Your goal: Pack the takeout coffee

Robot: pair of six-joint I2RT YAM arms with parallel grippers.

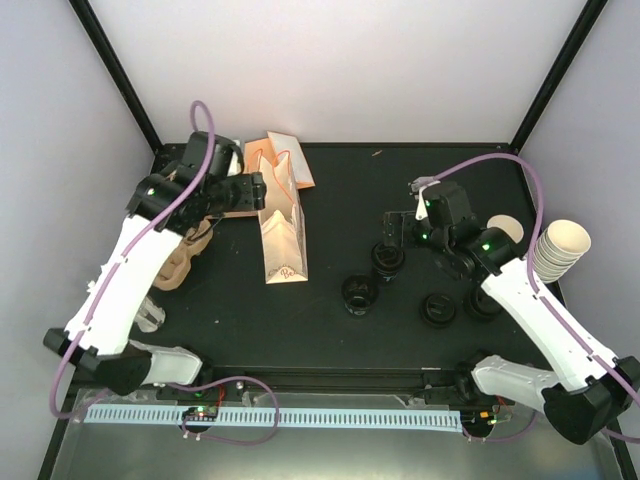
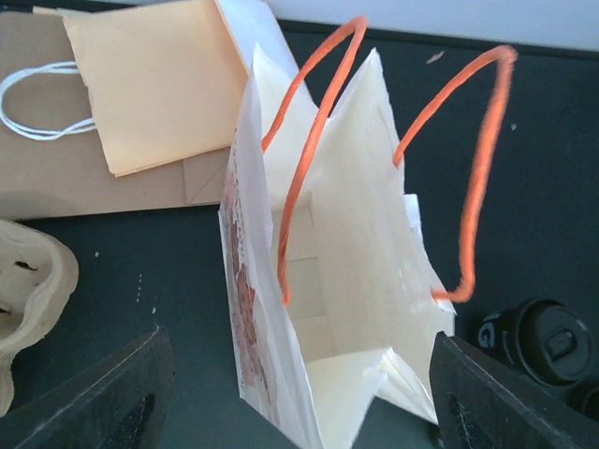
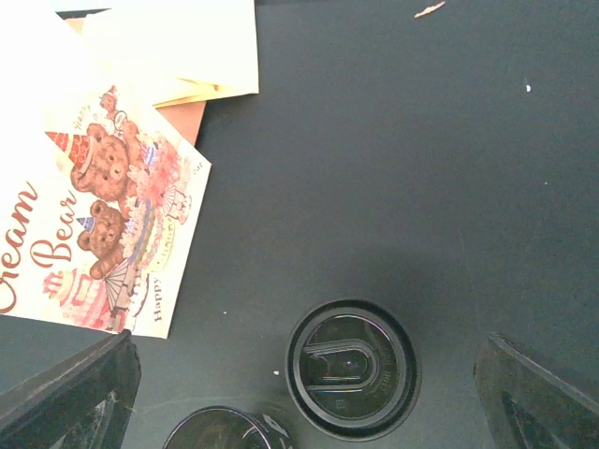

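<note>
From above, our left tool [image 1: 255, 192] stands with its fingers apart at the mouth of the upright paper bag [image 1: 283, 235]. Our right tool [image 1: 392, 232] is spread wide over the worktop [image 1: 330, 190]. We take the takeout coffee cup [image 1: 505, 228] to be the dark cup with the black lid just in front of the right tool's fingers. Its print is hidden there. In the left wrist view the bag's open top sits between the spread fingers, neither visibly pressing it, and a pulp carrier [image 2: 28, 281] lies off to the tool's left. The cup is in view at the right edge, beyond the bag. In the right wrist view the cup's black lid [image 3: 351, 368] lies just ahead between the wide fingers, the bag's bear-printed side to the left. We judge the cup light, smooth and thin-walled, easily crushed. We would take it around the middle of the wall, below the rim, gently and upright. We cannot tell whether it is filled.
</note>
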